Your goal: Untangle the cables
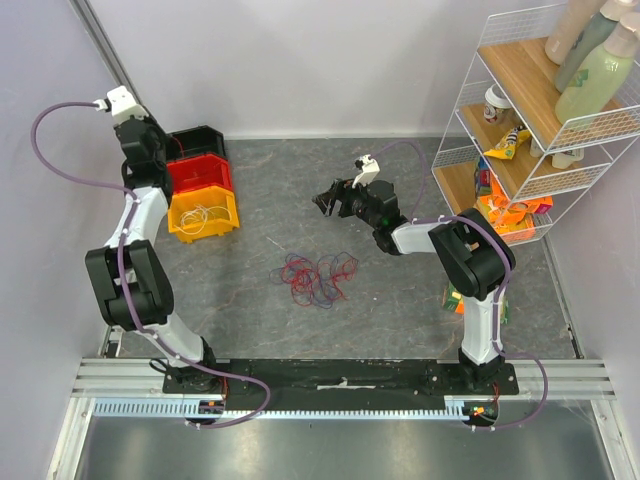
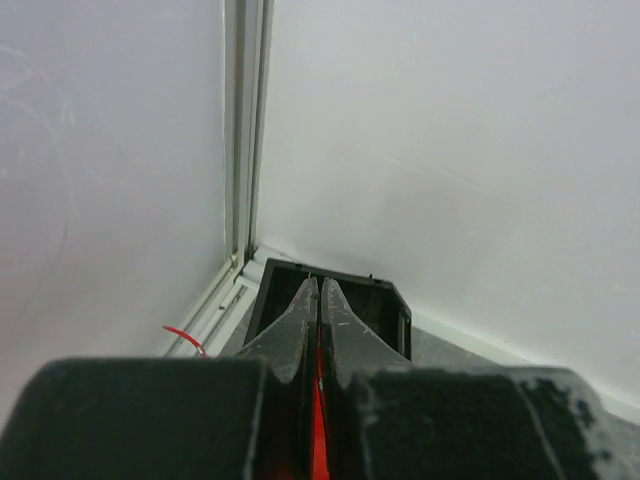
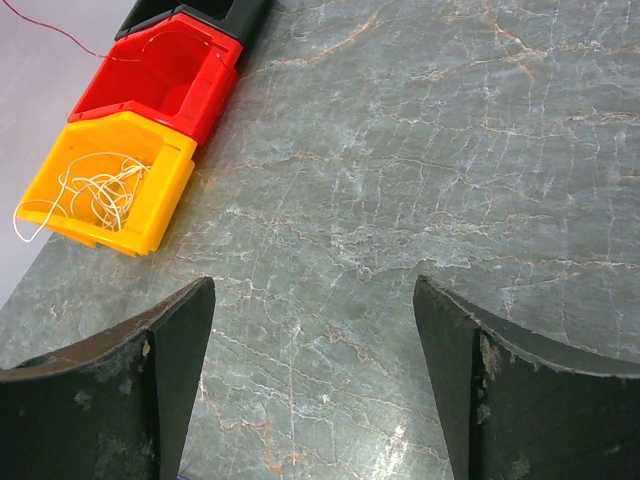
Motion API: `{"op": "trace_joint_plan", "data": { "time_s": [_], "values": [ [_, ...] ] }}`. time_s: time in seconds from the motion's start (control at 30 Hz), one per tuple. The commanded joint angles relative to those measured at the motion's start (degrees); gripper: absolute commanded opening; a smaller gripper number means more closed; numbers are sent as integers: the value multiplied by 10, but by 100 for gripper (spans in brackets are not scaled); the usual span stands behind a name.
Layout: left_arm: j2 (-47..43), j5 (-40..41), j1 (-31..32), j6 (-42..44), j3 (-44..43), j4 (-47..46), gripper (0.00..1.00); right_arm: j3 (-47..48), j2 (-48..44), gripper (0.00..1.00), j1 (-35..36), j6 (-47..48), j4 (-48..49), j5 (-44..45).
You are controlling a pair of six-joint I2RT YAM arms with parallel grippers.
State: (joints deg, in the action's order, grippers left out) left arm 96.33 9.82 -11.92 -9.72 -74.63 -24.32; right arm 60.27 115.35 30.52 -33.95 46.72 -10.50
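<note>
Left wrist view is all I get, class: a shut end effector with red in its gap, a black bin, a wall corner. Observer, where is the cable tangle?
Observer: The tangle of red and purple-blue cables lies mid-table, between the two arms.
Operator: What is the red by my fingers?
Observer: A thin red cable runs up from the red bin toward your left end effector, which seems to be pinching it.
Operator: Is any cable sorted already?
Observer: A white cable lies coiled in the yellow bin, with one loop trailing over its rim.
</note>
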Motion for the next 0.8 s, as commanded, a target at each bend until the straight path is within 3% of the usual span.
{"op": "trace_joint_plan", "data": {
  "time_s": [0.0, 0.1, 0.3, 0.37, 0.5, 0.77],
  "values": [
    [-33, 24, -2, 21, -36, -20, 2, 20, 9, 88, -2, -4, 34, -3],
    [-61, -18, -4, -18, -39, -15, 2, 22, 10, 88, -2, -5, 36, -5],
    [-30, -313, -6, -178, -124, -57, 2, 25, 15, 88, -2, -10, 38, -9],
    [-12, -362, -7, -219, -141, -99, 2, 22, 12, 88, -3, -9, 40, -7],
    [-10, -304, -9, -190, -154, -56, 2, 16, 8, 88, -2, -7, 41, -7],
    [5, -276, -28, -177, -159, -4, 2, 20, 10, 88, -3, -8, 42, -11]
  ]
}}
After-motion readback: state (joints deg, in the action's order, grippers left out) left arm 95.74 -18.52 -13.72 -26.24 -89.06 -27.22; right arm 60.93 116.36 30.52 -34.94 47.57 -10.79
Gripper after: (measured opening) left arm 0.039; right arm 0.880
